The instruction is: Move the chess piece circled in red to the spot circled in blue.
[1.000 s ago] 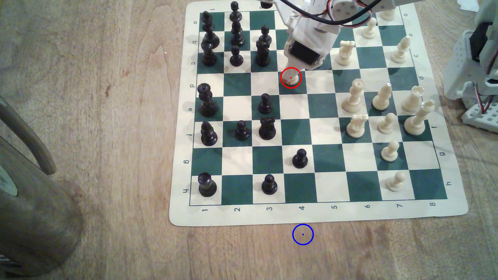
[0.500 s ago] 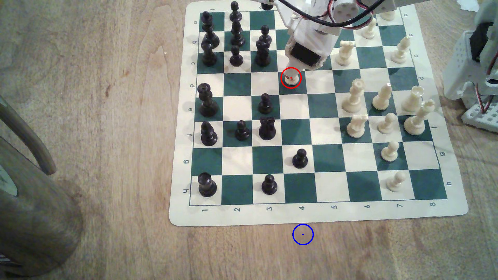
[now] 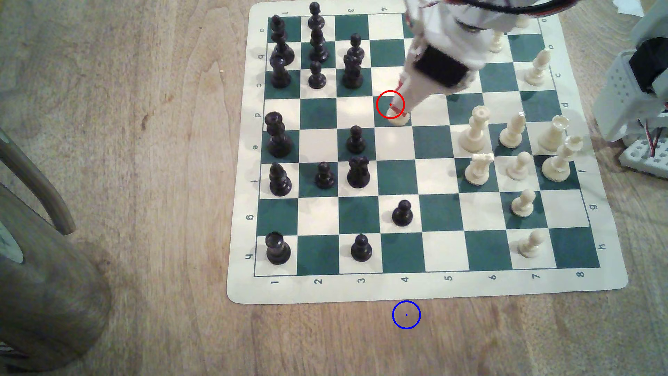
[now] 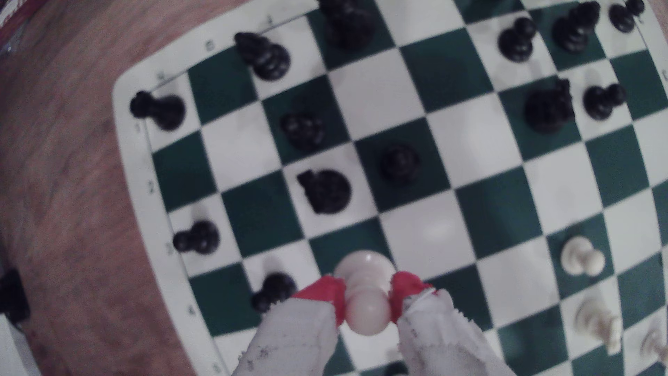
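The chess piece circled in red, a small cream pawn (image 3: 397,118), hangs tilted at the lower edge of the red ring, over the board's middle files. My gripper (image 3: 400,105) is shut on it, reaching in from the exterior view's upper right. In the wrist view the red-tipped fingers (image 4: 325,293) pinch the pawn (image 4: 365,285) at its neck, with the ball head toward the camera and the base above the squares. The spot circled in blue (image 3: 406,315) is bare wood just off the board's near edge, by the file marked 4.
Black pieces fill the exterior view's left half of the chess mat (image 3: 426,289) and cream pieces the right half. A black pawn (image 3: 402,213) stands between the held pawn and the blue ring. A jug-like vessel (image 3: 47,289) sits at far left, the arm's base (image 3: 643,108) at far right.
The arm has swung toward the exterior view's right and risen. The pawn has left the ring's centre, shifting slightly down and right while gripped.
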Available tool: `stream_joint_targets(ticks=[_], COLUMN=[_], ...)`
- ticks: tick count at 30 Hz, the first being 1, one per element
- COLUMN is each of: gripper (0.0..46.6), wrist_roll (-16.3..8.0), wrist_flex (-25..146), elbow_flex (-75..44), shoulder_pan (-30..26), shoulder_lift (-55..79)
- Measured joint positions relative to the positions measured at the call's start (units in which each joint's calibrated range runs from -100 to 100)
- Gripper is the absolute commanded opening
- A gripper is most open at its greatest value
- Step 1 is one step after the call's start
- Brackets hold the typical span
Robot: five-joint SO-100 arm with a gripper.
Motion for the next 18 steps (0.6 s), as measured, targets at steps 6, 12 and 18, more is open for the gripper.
stream_joint_targets(ticks=[6, 12, 18], gripper=[0.3, 0.3, 0.3], wrist_roll=[-1.37, -1.71, -1.71], wrist_flex=[5.9, 5.26, 2.47], elbow_flex=[-12.2, -25.67, -29.28], shoulder_pan=[-10.84, -16.15, -19.03], shoulder_lift=[2.85, 17.6, 27.31])
